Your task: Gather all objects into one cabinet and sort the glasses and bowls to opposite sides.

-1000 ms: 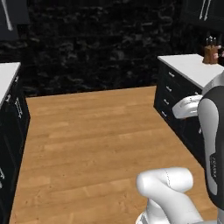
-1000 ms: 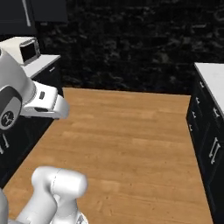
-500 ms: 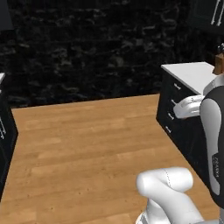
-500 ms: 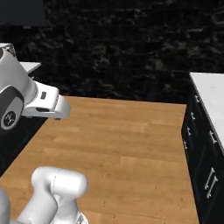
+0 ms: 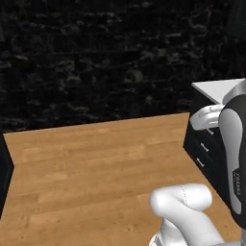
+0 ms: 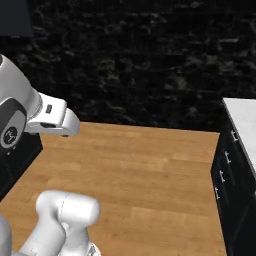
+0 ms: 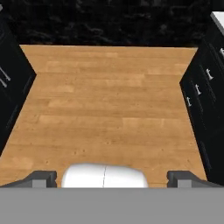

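Facing bare wooden floor (image 7: 109, 100); my hand (image 7: 112, 178) spread apart, empty; no cups or bowls in sight; bearing undetermined.

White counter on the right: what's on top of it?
The visible part of the white counter is bare; most runs out of frame. Beneath it, black drawers with short handles, contents hidden.

Both base views face the black stone wall (image 5: 110, 62) across wood floor (image 6: 145, 170); hand view looks down on that floor
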Robot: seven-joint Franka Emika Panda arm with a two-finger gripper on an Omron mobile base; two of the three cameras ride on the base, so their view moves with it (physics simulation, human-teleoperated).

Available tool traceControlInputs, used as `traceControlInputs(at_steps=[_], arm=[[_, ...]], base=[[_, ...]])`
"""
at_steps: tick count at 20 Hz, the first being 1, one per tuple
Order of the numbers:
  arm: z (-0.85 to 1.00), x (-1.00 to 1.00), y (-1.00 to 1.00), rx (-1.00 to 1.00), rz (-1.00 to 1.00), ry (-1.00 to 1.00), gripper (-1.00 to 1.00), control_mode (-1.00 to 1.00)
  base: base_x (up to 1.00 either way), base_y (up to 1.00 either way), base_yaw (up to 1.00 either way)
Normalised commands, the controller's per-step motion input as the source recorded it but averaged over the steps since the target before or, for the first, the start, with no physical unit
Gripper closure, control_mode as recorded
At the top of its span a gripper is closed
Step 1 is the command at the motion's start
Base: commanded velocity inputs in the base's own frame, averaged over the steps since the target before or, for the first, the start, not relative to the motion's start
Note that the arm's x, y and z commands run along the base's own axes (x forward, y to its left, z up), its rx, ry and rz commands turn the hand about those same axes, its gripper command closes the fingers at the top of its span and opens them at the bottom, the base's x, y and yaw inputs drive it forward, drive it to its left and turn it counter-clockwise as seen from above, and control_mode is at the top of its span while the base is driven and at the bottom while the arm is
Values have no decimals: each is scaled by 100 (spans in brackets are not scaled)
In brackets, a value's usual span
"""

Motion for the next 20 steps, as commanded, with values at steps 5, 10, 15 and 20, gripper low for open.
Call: traceControlInputs(at_steps=[5,10,15,20], arm=[[0,0,0,0,0,0,-100,100],[0,0,0,0,0,0,-100,100],[0,0,0,0,0,0,-100,100],[0,0,0,0,0,0,-100,100]], base=[[100,-13,5],[100,-5,21],[100,-5,51],[94,0,74]])
